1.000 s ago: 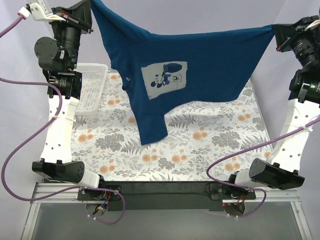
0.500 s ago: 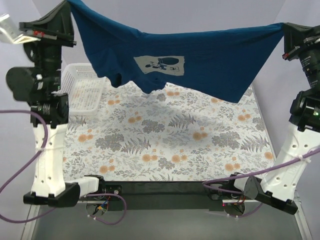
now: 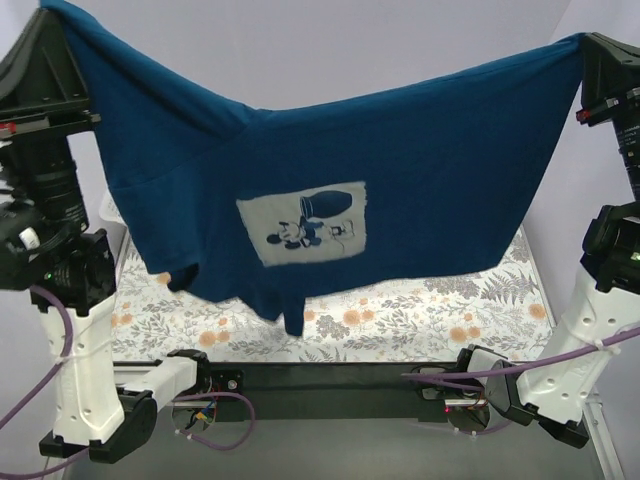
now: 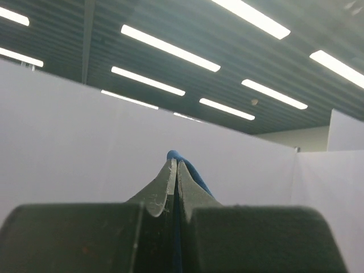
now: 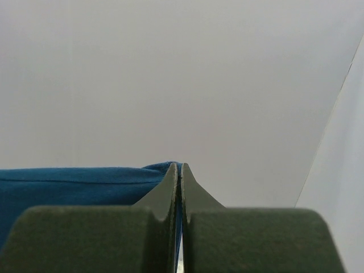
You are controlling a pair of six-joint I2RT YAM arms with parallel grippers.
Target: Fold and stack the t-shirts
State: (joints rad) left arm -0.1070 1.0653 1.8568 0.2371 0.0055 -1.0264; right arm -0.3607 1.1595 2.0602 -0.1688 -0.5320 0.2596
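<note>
We had the left gripper [image 4: 177, 166] and the right gripper [image 5: 180, 168] each clamped tight on an upper corner of the t-shirt [image 3: 420, 190]. Held high and well apart, they kept it hanging spread above the table [image 3: 470, 305], probably so we could lay it flat for folding.

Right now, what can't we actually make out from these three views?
Top view: the navy blue cotton t-shirt with grey square mouse print hangs across and hides most of the floral tabletop behind it.
Top view: cloth covers both pinch points near the upper corners.
Left wrist: past the left gripper, jaws shut, only a sliver of shirt shows.
Right wrist: beside the right gripper, just a strip of shirt shows.
</note>
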